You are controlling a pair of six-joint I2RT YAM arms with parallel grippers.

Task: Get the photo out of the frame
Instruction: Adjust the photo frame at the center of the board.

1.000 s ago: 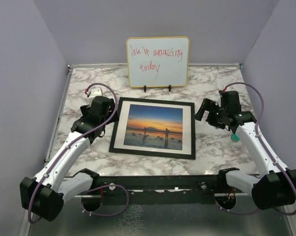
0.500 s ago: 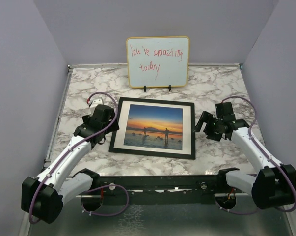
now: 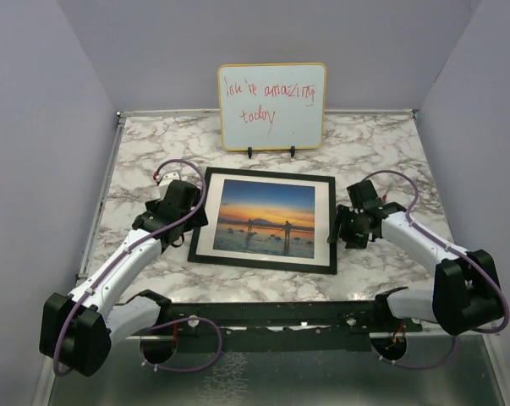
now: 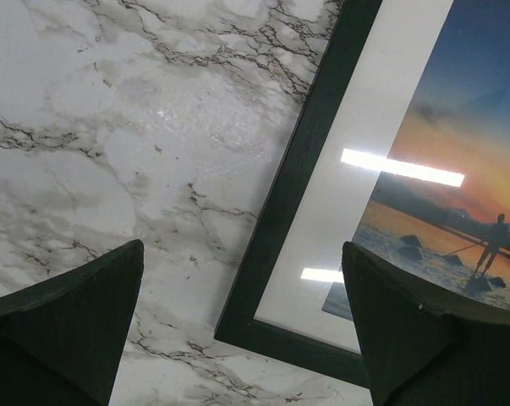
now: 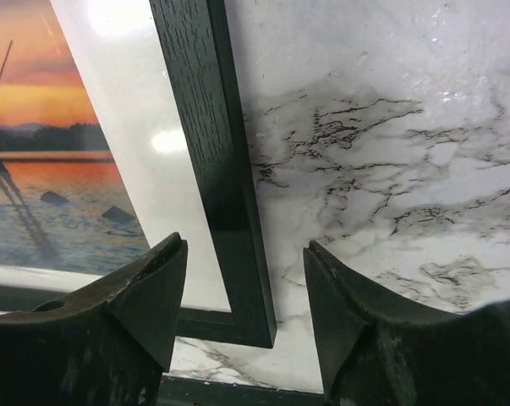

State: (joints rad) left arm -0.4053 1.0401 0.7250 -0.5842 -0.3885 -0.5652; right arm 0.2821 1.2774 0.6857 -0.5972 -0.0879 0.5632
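Top external view: the frame (image 3: 271,174) is shown lying flat and face up on the marble table (image 3: 381,152), in front of the upright whiteboard (image 3: 272,105). The photo (image 3: 265,216) is seated inside it behind a white border, so nothing has yet been extracted. The left gripper (image 4: 242,249) is held with its jaws spread wide above the frame's near-left corner, one finger over bare marble and the other over the print; nothing is held. The right gripper (image 5: 244,249) is set astride the right rail near its near corner, with its jaws only partly apart and the black rail seen in the gap. No contact with the rail can be confirmed, and nothing is gripped.

Bright reflections on the front suggest glazing, so the print is judged unreachable from this side, and the back panel is hidden underneath.

Hazards are judged as follows. If the right jaws are closed without a fingertip getting beneath the rail, the frame could be pushed sideways across the smooth marble, not caught. If it is raised by one rail alone, the frame could pivot and slip out of a thin-edge grip. A finger pressed on the front could mark or crack the glazing. Should the frame be shoved away from the arms, the whiteboard could be knocked over.
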